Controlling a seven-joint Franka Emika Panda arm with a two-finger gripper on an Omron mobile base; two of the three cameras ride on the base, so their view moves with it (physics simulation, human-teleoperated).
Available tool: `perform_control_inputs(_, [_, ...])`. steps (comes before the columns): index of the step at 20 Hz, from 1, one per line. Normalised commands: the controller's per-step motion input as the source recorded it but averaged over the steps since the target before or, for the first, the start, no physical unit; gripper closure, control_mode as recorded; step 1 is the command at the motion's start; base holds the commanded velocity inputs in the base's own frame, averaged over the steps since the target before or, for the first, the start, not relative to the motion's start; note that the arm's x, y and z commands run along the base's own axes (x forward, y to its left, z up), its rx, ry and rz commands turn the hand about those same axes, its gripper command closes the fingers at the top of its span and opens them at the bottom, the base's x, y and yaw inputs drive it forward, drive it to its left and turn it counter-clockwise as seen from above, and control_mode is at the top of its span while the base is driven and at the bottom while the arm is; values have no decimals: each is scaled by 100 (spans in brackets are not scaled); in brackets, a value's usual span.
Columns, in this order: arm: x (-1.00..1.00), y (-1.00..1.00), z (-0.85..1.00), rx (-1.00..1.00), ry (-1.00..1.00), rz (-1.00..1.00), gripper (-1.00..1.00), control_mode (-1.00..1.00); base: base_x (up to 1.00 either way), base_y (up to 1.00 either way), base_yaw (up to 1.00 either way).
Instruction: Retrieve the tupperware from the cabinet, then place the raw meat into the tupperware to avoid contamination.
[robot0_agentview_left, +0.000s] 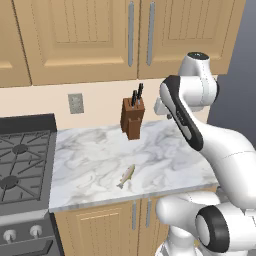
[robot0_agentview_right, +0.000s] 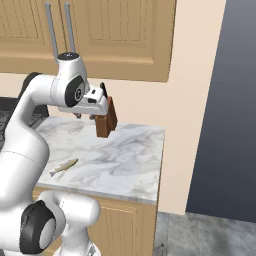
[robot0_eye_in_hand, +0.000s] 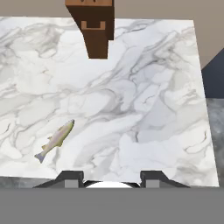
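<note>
The raw meat, a small silvery-tan fish (robot0_agentview_left: 127, 176) (robot0_agentview_right: 65, 167) (robot0_eye_in_hand: 56, 140), lies on the marble counter (robot0_agentview_left: 90, 155) near its front edge. The light-wood cabinet (robot0_agentview_left: 100, 35) (robot0_agentview_right: 115, 35) above has both doors shut. The tupperware is out of view. My gripper (robot0_eye_in_hand: 111, 177) (robot0_agentview_right: 84, 116) hangs well above the counter and points down, right of the fish. It is open, with nothing between its fingertips (robot0_eye_in_hand: 70, 177).
A wooden knife block (robot0_agentview_left: 133, 117) (robot0_agentview_right: 106, 120) (robot0_eye_in_hand: 92, 26) stands at the back of the counter by the wall. A gas stove (robot0_agentview_left: 22, 165) adjoins the counter on the left. The counter's right edge (robot0_agentview_right: 161, 160) drops off beside a dark wall.
</note>
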Motion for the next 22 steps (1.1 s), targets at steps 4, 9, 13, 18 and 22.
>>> perform_control_inputs(4, [-4,0,0,-1,0,0,-100,-100,0,0,0])
perform_control_inputs(9, [-21,4,0,0,-10,3,-100,-100,0,0,0])
perform_control_inputs(13, [-9,20,13,0,-23,0,-100,-100,0,0,0])
perform_control_inputs(18, [-15,15,22,0,-28,0,-100,-100,0,0,0])
perform_control_inputs(22, [-13,15,31,0,-30,0,-100,-100,0,0,0])
